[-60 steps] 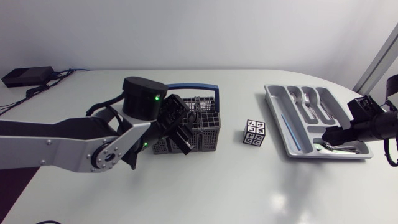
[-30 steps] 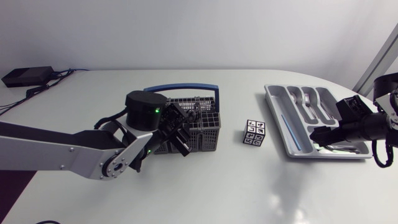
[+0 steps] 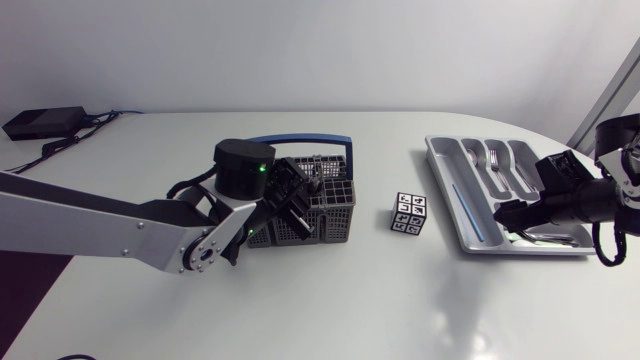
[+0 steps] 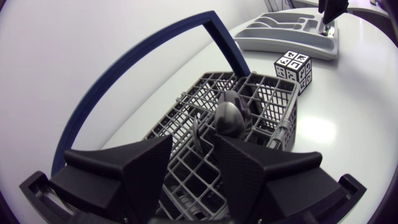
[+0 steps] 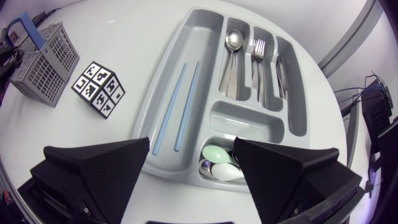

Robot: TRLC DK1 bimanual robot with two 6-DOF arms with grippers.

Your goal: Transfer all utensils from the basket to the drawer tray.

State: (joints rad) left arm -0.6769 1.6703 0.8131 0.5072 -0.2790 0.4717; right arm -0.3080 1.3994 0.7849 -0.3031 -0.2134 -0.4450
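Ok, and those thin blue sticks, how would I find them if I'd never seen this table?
Find the grey drawer tray on the white table. Its longest compartment runs along the side nearest the black-and-white patterned cube, and the two blue sticks lie there side by side. Unlike the metal spoon and fork in the neighbouring slots, they are pale blue, straight and plain.

Of the spoon [image 4: 228,118] you see only the bowl; its handle is hidden in the basket [image 4: 267,93] behind the left gripper [image 4: 193,146].
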